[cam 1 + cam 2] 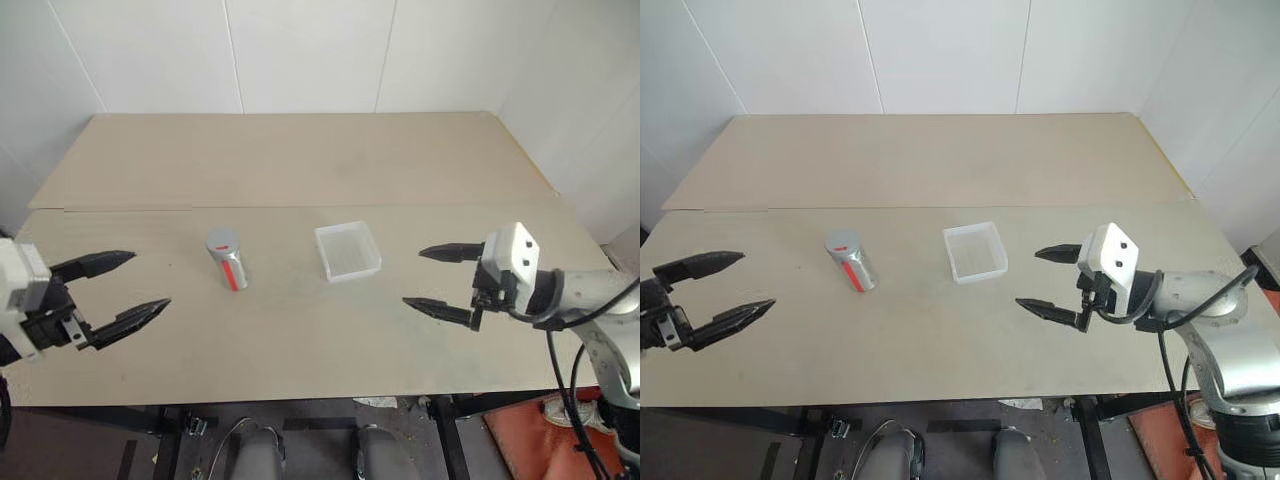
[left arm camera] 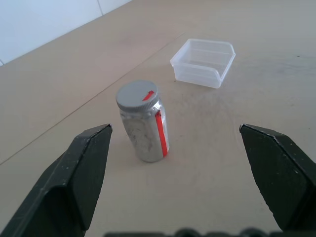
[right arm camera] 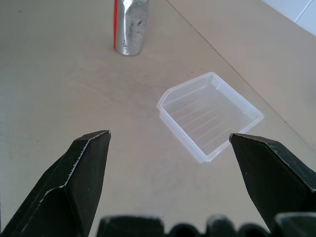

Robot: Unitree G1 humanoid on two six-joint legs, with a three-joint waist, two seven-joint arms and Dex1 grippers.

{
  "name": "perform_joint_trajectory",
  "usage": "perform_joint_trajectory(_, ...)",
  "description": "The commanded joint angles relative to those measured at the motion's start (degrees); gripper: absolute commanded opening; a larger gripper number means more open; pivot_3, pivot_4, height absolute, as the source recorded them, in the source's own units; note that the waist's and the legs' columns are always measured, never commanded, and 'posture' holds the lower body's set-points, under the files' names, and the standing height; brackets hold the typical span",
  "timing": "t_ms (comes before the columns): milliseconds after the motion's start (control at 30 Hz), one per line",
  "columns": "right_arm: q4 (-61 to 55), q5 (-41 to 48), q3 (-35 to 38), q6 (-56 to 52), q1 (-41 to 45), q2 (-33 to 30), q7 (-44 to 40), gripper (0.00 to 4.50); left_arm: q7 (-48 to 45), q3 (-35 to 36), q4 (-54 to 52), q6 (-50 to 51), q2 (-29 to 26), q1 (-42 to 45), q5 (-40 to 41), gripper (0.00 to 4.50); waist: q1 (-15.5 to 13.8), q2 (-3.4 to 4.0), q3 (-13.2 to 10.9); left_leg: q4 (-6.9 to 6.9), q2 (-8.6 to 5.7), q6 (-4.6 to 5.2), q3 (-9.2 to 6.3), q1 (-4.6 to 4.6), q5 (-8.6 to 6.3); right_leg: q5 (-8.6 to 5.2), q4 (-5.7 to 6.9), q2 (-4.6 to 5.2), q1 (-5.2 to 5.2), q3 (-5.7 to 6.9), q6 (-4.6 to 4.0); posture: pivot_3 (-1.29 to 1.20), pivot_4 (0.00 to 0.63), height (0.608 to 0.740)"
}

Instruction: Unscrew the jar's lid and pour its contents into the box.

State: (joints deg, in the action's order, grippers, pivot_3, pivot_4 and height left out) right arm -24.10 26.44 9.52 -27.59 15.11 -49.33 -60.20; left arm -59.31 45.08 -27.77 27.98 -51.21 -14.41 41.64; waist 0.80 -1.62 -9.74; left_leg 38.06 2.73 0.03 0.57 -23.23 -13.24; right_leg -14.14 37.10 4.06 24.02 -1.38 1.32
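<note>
At the far left we see the left gripper (image 1: 125, 290), its two black fingers spread wide with nothing between them, hovering above the pale beige wooden tabletop (image 1: 300, 330). Ahead of it, a little to its right and well apart from its fingertips, stands the small silvery-grey cylindrical jar (image 1: 230, 263) with a red vertical stripe, upright on the board and closed by its round flat grey lid (image 1: 223, 241) with a small red mark. Next comes the small shallow square box (image 1: 348, 250) of translucent white plastic, lying between the jar and the right gripper (image 1: 437, 279), nearer the latter but touching neither. That right gripper also stands fully open and holds nothing, its fingers aimed toward the box from the right. The left wrist view gives us the lid's top face and its red mark close up, with the box beyond the jar; the right wrist view instead shows us the box's ribbed bottom, and the jar beyond it with its top cut off. The table is made of two boards meeting at a seam, and plain white panelled walls (image 1: 300, 50) rise behind it.
</note>
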Motion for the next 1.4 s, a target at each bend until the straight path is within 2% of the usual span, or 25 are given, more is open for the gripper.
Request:
perform_joint_trajectory(33,-0.2,1.2,0.4,1.7,1.2,-1.4,-2.0,4.5,2.2,1.7,-2.4,-0.5,1.1,-0.4,-0.1,4.49,-0.2,0.0,0.0,0.0,0.0,0.0,0.0,0.01,0.0,0.0,0.0,0.0,-0.01,0.0,0.0,0.0,0.15,0.74)
perform_joint_trajectory(233,0.3,3.5,0.7,1.1,3.3,-0.2,-2.3,4.5,7.3,-2.1,-6.7,-1.0,6.0,-1.6,-0.4,4.49,-0.1,-0.01,0.0,0.0,-0.01,0.0,0.03,0.01,0.0,0.0,0.0,0.01,-0.01,-0.03,0.0,0.0,0.15,0.74)
perform_joint_trajectory(367,0.9,1.2,-0.5,2.7,3.2,-0.4,-0.9,4.5,19.6,-8.5,-9.5,-1.9,12.1,-0.8,-9.2,4.49,-0.1,-0.02,0.0,0.0,-0.02,0.0,0.03,0.03,0.0,0.01,0.0,0.01,-0.06,-0.07,0.0,0.0,0.15,0.74)
perform_joint_trajectory(567,0.3,2.1,-0.3,4.5,2.8,-1.1,-2.6,4.5,30.0,-13.8,-12.9,0.4,18.8,-0.9,-12.5,4.49,-0.1,-0.05,0.0,0.0,-0.04,0.0,0.02,0.05,0.0,0.02,0.01,0.02,-0.09,-0.09,0.0,0.0,0.15,0.74)
perform_joint_trajectory(733,1.0,4.7,-1.8,2.7,6.7,-1.9,-5.9,4.5,34.9,-24.2,-10.5,-1.0,25.3,3.2,-15.0,4.49,-0.2,-0.03,0.0,0.01,-0.08,0.0,0.02,0.14,0.0,0.03,0.03,0.02,-0.18,-0.11,-0.01,0.0,0.15,0.74)
perform_joint_trajectory(933,2.3,3.9,-3.8,3.1,9.7,-2.5,-7.6,4.5,42.9,-33.9,-3.2,-4.0,31.9,9.6,-24.5,4.49,-0.3,-0.06,0.1,0.01,-0.12,0.0,-0.01,0.4,0.0,0.03,-0.04,0.04,-0.52,-0.1,0.0,0.0,0.15,0.74)
perform_joint_trajectory(1400,1.0,4.1,-2.7,3.9,9.2,-2.8,-6.6,4.5,52.8,-42.0,7.9,-14.9,40.6,16.8,-37.7,4.49,-0.6,-0.07,0.1,0.02,-0.23,0.0,-0.03,0.48,0.0,0.04,-0.09,0.15,-0.68,-0.08,0.05,0.0,0.15,0.74)
